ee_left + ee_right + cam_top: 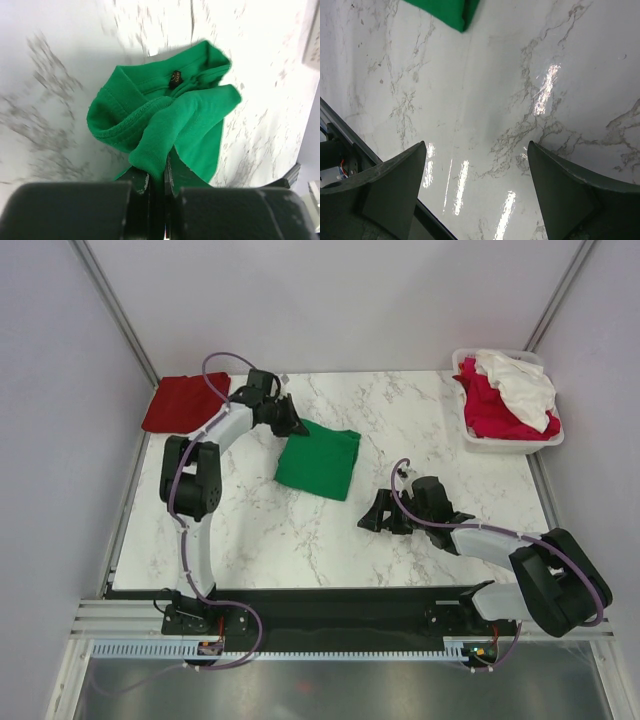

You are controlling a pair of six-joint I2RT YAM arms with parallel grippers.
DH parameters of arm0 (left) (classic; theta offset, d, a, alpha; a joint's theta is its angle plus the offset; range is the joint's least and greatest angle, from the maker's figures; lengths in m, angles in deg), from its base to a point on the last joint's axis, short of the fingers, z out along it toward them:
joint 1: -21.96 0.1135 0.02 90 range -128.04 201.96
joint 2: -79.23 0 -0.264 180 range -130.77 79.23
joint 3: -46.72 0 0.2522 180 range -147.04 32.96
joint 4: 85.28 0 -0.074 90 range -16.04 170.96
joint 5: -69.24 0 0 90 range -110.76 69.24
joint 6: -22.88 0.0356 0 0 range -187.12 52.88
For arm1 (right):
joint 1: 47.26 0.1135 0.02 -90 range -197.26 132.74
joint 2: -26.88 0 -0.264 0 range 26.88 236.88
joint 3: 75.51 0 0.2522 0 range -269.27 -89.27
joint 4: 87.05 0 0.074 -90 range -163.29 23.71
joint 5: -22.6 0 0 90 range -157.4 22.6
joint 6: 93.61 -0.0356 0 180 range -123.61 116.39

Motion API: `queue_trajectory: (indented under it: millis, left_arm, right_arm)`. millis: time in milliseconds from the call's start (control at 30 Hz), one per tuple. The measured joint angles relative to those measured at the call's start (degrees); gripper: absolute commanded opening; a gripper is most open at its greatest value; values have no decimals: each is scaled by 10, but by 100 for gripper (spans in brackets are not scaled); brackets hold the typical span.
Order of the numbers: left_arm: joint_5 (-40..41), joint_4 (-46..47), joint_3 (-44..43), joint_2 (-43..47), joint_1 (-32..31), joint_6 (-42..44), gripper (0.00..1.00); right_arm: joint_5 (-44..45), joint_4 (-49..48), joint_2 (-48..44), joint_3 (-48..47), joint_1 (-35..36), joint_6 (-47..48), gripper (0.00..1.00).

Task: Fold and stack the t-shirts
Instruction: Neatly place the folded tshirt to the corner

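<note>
Green t-shirt (318,462), folded, lies on the desk (420,430) just left of frame centre, with your left tool (156,179) clamped on its upper-left corner, the right tool (475,185) spread empty to its lower right, and the dark red t-shirt (183,402) at upper left.

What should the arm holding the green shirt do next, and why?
Probably lift it and carry it left onto the dark red t-shirt. The left gripper is shut on a corner of the green t-shirt, which already looks folded, and the red one lies folded just left of it.
</note>
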Motion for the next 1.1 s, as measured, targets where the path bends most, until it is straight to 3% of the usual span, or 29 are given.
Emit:
queue_trajectory:
  millis: [633, 867, 1100]
  left_arm:
    - [8, -280, -406, -160, 191, 131, 2]
    - [39, -289, -517, -173, 236, 142, 2]
    - [55, -226, -534, -173, 270, 142, 2]
  right_arm:
    - [-11, -7, 5, 0, -1, 1, 92]
    - [-20, -16, 11, 0, -1, 1, 92]
    - [-37, -26, 28, -7, -2, 3, 93]
